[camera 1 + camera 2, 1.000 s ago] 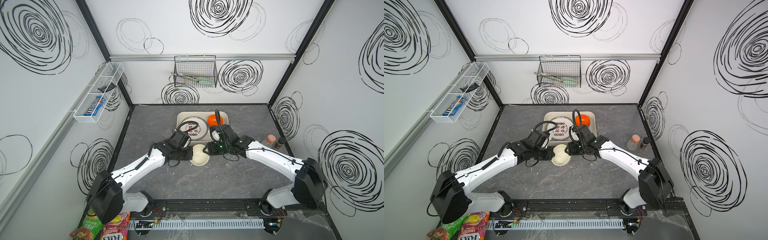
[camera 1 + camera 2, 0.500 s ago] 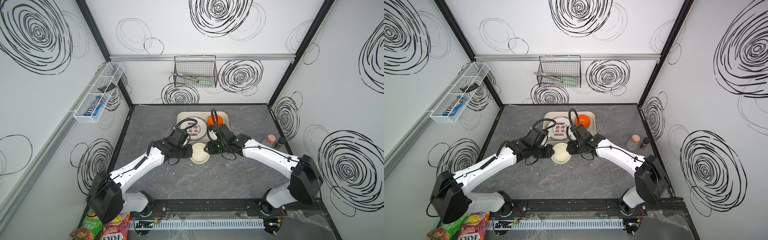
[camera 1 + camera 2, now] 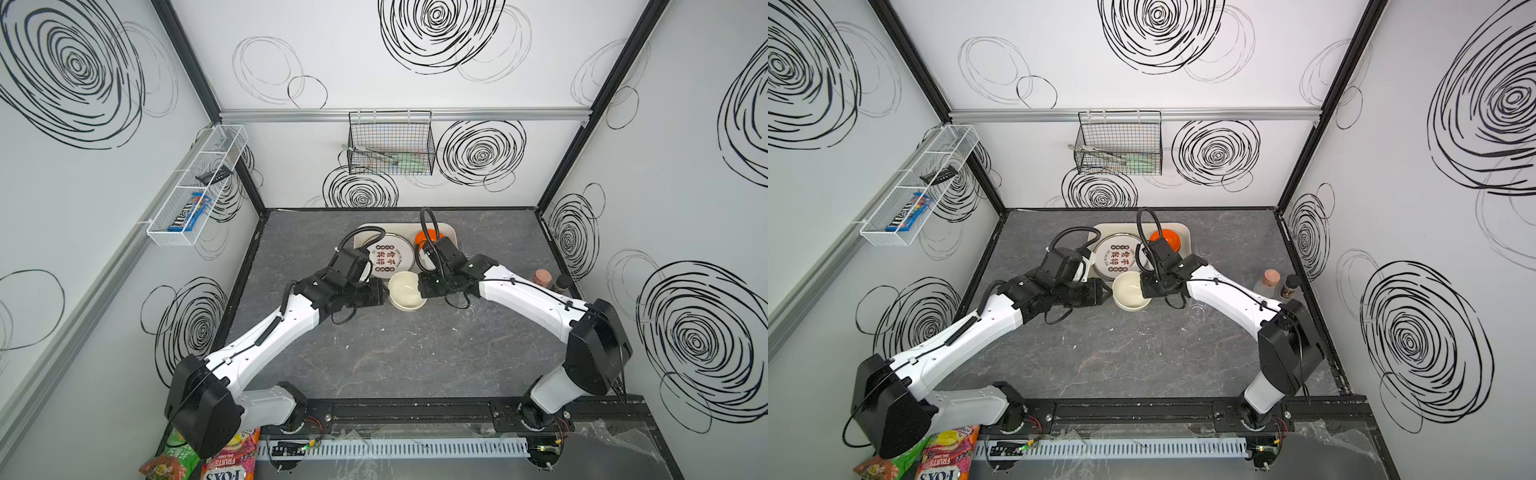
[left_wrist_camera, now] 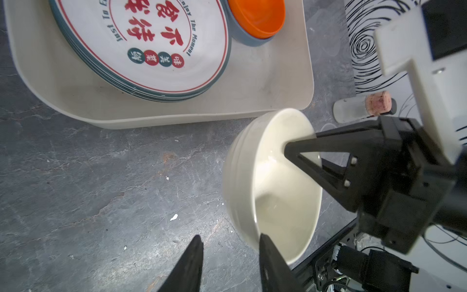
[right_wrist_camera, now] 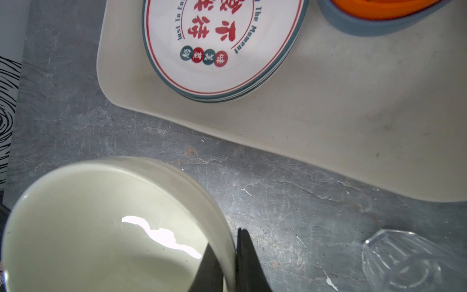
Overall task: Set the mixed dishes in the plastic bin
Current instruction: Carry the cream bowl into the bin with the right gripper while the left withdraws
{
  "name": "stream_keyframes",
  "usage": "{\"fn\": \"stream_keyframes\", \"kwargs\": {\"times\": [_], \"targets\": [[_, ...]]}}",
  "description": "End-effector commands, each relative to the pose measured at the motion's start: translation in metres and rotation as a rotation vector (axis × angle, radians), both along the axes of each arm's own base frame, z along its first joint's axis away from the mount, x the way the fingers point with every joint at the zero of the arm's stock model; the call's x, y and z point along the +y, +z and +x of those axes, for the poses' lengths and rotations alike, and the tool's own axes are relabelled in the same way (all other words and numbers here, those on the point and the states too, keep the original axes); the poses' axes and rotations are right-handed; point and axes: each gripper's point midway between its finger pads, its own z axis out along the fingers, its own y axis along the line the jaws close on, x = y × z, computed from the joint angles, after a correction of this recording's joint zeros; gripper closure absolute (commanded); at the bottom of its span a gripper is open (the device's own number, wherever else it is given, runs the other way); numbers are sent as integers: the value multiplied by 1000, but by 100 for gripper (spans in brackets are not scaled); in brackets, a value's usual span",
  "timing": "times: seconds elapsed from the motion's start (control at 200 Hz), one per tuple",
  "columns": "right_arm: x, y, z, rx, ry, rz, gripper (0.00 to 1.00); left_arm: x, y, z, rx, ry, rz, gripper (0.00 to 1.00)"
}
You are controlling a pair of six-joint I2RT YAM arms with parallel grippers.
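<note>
1. The walls (image 3: 374,62) around you are white with black swirls. Black posts frame them, and a metal rail (image 3: 498,113) runs along the back.
2. Your table (image 3: 395,353) is dark grey and stone-patterned, with a few pale specks near the middle.
3. Your two arms reach in from the front edge and meet near the back centre.
4. A white rack (image 3: 195,187) hangs on the left wall with a candy pack (image 3: 187,216) in it. A black basket (image 3: 390,145) hangs on the back wall with tongs inside.
5. The bin (image 5: 328,101) sits on the table at back centre.
6. A stack of plates (image 3: 392,257) lies in the bin's left half.
7. The cream bowl (image 3: 406,289) is just in front of the bin, between your grippers. You cannot tell whether it touches the table.
8. An orange bowl (image 3: 1165,239) nests in a blue bowl (image 4: 242,38) in the bin's right half.
9. A clear cup (image 5: 404,260) sits on the table right of the cream bowl, beside your right arm.
10. Two bottles (image 3: 541,277) stand at the table's right edge.
11. Your right gripper (image 5: 225,237) pinches the cream bowl's rim, one finger inside and one outside.
12. Your left gripper (image 4: 230,236) is above the opposite rim, jaws spread and not closed on it.
</note>
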Motion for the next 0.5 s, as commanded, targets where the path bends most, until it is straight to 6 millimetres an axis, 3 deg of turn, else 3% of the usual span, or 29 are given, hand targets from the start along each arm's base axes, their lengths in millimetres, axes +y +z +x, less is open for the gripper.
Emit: {"fn": "stream_keyframes", "kwargs": {"times": [0.0,0.49], "targets": [[-5,23,25,-64,-23,4,94,9,11,-1,-32,20,-33,53],[-56,41,116,-119,-189,-46,94,49,8,-16,-28,97,-79,44]]}}
